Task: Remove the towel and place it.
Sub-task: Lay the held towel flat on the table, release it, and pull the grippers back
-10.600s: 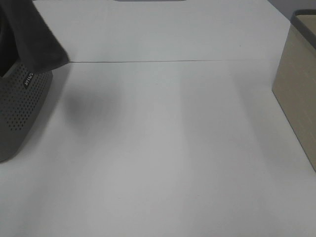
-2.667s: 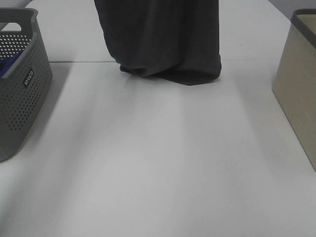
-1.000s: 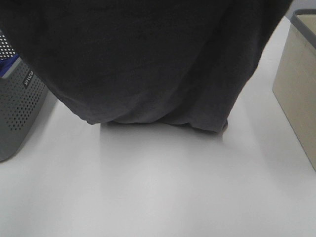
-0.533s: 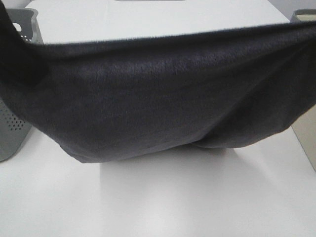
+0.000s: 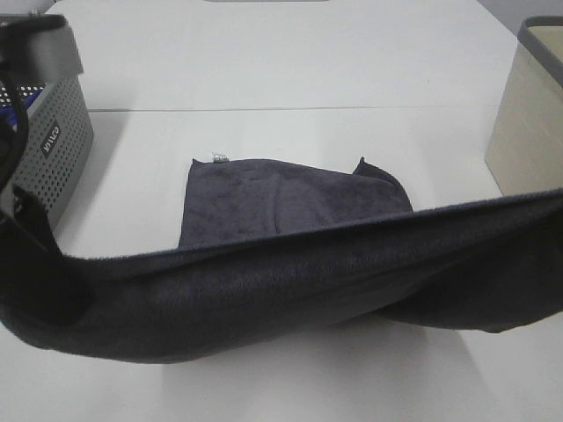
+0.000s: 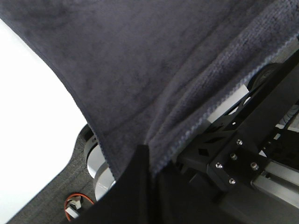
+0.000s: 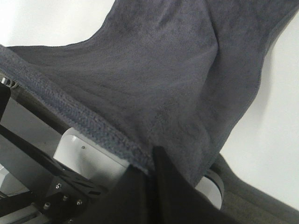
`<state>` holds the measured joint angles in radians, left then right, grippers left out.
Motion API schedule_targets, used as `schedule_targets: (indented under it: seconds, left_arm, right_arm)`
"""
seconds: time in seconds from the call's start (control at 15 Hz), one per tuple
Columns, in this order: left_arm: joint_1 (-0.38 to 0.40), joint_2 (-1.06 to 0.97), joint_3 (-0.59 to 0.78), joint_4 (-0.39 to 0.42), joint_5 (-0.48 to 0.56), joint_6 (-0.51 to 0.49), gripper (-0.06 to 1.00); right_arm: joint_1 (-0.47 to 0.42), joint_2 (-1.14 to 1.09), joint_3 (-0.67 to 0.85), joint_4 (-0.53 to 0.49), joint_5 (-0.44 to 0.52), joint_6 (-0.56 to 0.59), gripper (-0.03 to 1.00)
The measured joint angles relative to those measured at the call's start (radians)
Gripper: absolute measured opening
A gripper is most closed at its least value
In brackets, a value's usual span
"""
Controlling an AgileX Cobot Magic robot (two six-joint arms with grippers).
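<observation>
The dark charcoal towel point(image 5: 290, 264) is stretched across the front of the exterior high view. Its far part lies flat on the white table, with a small pale tag point(image 5: 217, 158) at the far left corner. Its near edge hangs in the air between my two grippers. My left gripper point(image 6: 150, 161) is shut on one end of that edge, with the towel point(image 6: 140, 60) spreading away from it. My right gripper point(image 7: 150, 163) is shut on the other end of the towel point(image 7: 163, 74). In the exterior high view the cloth hides my left gripper, and my right gripper is out of view.
A perforated grey basket point(image 5: 54, 132) stands at the left edge, with part of my left arm point(image 5: 9, 158) in front of it. A beige box point(image 5: 528, 114) with a dark rim stands at the right. The white table point(image 5: 290, 70) stretches behind the towel.
The towel came out of the basket and hung over the table's middle. Since half a second ago its held edge has dropped lower and nearer, and its far part now lies flat on the table.
</observation>
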<state>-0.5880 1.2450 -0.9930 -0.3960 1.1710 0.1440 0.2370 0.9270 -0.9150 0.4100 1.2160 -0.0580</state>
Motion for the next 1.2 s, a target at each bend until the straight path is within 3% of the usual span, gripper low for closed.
schedule_targets:
  seconds: [0.53, 0.8, 1.2]
  left_arm:
    - [-0.012, 0.058, 0.233, -0.162, -0.015, 0.069, 0.00]
    - [-0.147, 0.202, 0.241, -0.167, -0.068, 0.078, 0.00]
    - [-0.152, 0.300, 0.241, -0.182, -0.105, 0.071, 0.00]
  right_arm:
    - [0.000, 0.003, 0.287, 0.047, -0.003, 0.010, 0.01]
    - [0.000, 0.078, 0.315, -0.013, -0.003, 0.010, 0.01]
    - [0.000, 0.246, 0.315, -0.053, -0.003, -0.006, 0.01]
